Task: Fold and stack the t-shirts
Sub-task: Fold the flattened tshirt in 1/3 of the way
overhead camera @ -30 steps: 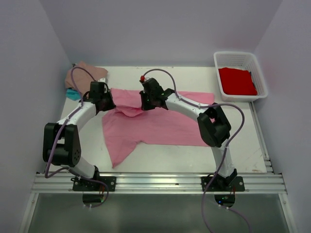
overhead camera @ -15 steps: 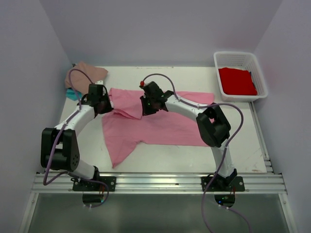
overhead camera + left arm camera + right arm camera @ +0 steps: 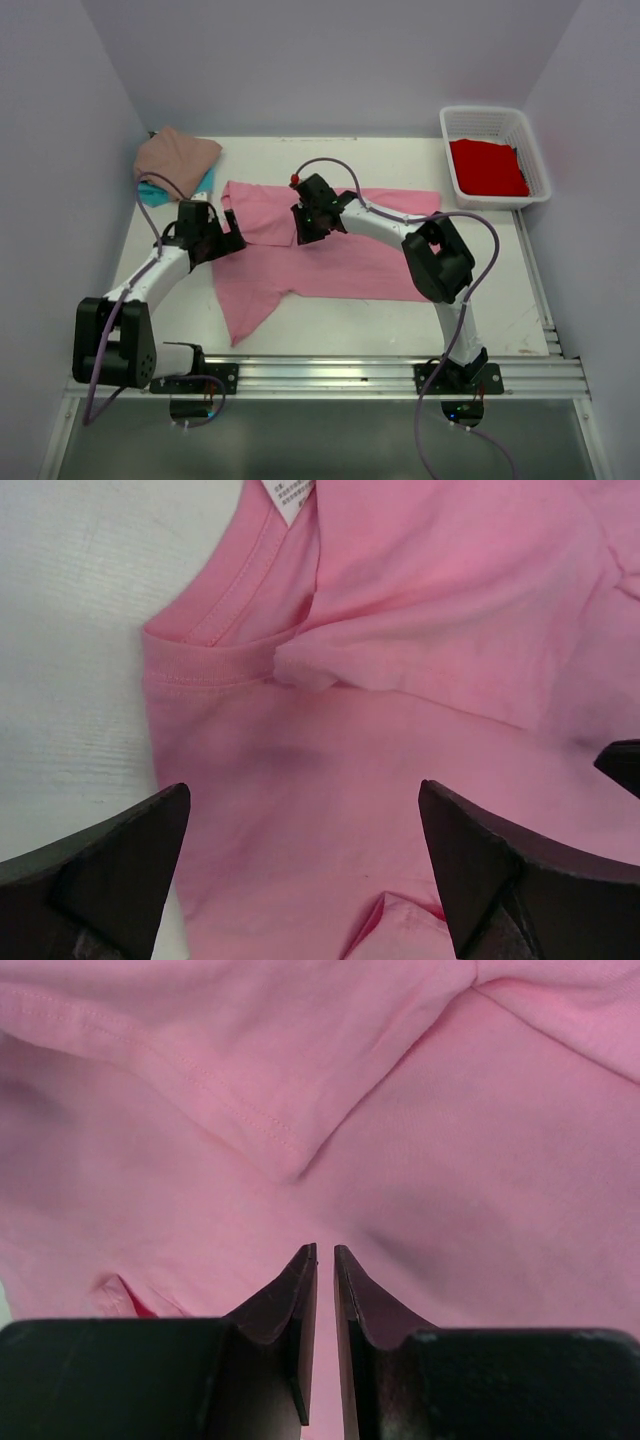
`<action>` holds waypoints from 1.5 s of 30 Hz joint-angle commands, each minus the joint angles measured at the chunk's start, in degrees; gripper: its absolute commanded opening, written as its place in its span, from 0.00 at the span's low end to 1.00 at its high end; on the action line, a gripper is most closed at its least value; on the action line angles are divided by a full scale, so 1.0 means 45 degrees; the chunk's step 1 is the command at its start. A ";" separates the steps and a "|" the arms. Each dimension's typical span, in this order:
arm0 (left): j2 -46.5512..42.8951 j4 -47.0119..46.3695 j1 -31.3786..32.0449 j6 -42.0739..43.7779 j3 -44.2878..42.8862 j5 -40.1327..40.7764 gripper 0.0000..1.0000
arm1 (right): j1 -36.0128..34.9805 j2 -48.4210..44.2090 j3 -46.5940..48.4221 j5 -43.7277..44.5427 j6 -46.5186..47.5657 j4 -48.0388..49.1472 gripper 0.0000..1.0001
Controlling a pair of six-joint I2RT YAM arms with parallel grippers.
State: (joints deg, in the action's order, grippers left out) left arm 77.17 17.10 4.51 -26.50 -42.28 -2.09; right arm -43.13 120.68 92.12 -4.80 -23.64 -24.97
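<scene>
The bright pink t-shirt (image 3: 340, 265) lies spread across the middle of the table, its upper left part folded over onto the body. My left gripper (image 3: 232, 242) hovers at the shirt's left edge near the collar (image 3: 215, 645). It is wide open (image 3: 305, 790), with pink cloth and some bare table below it. My right gripper (image 3: 301, 231) sits low over the folded flap (image 3: 290, 1150). Its fingers (image 3: 325, 1250) stand a narrow slit apart, and no cloth is pinched between them. A tan-pink t-shirt (image 3: 175, 155) lies bunched on a teal one (image 3: 150, 193) at the back left. A red t-shirt (image 3: 487, 167) lies folded in the basket.
The white lattice basket (image 3: 480, 112) stands at the back right corner. Walls close in the table on the left, back and right. The aluminium rail (image 3: 320, 377) with the arm bases runs along the near edge. A white label (image 3: 290, 495) shows inside the pink collar.
My left gripper went from shut to wide open and drew back toward the near left. My right gripper came slightly nearer and eased apart. The pink flap now lies flat on the shirt.
</scene>
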 commanded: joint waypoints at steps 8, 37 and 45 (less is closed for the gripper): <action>-0.1173 -0.4267 -0.0104 -0.0439 -0.0270 -0.1391 1.00 | -0.0063 0.0289 0.0739 -0.0104 0.0078 0.0179 0.18; 0.8572 -0.6829 -0.1725 -0.1474 -0.5993 -0.4849 0.11 | -0.0082 0.1775 0.2030 -0.0867 -0.0606 0.0373 0.25; 0.9530 -0.6867 -0.1882 -0.1669 -0.6092 -0.4908 0.05 | -0.0063 0.1561 0.1582 -0.0789 -0.0509 0.0393 0.04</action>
State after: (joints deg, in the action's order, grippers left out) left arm 118.54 -11.07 -3.29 -33.43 -68.05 -23.51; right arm -43.13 129.80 100.22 -7.68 -25.89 -24.34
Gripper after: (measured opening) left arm 0.056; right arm 0.068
